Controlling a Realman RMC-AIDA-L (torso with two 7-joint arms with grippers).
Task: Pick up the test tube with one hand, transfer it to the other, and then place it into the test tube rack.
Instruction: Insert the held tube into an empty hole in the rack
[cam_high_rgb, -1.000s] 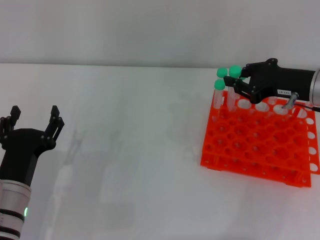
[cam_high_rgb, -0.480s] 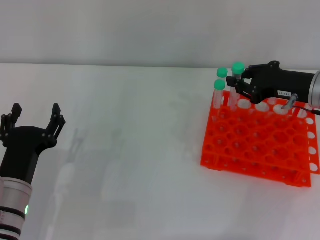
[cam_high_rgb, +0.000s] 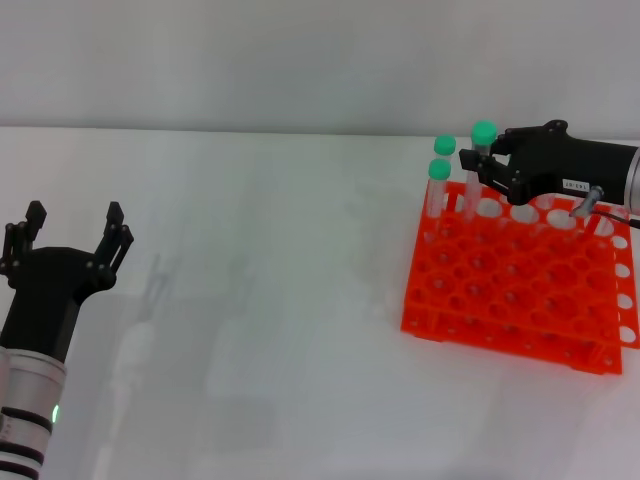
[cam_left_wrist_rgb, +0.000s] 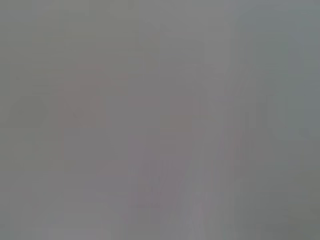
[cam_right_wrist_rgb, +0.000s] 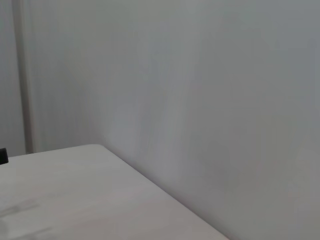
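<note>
In the head view the orange test tube rack sits on the white table at the right. My right gripper, black with a white label, reaches in from the right over the rack's far row. It is shut on the test tube, which stands upright with its green cap above the fingers and its lower end at a far-row hole. My left gripper hovers open and empty at the table's near left, far from the rack. Neither wrist view shows the tube or the rack.
Two more green-capped tubes stand upright in the rack's far left corner, close beside the held tube. A pale wall rises behind the table. The right wrist view shows only the wall and a table edge.
My right gripper has shifted to the right and slightly up with the tube, away from the two standing tubes. The left gripper has barely moved.
</note>
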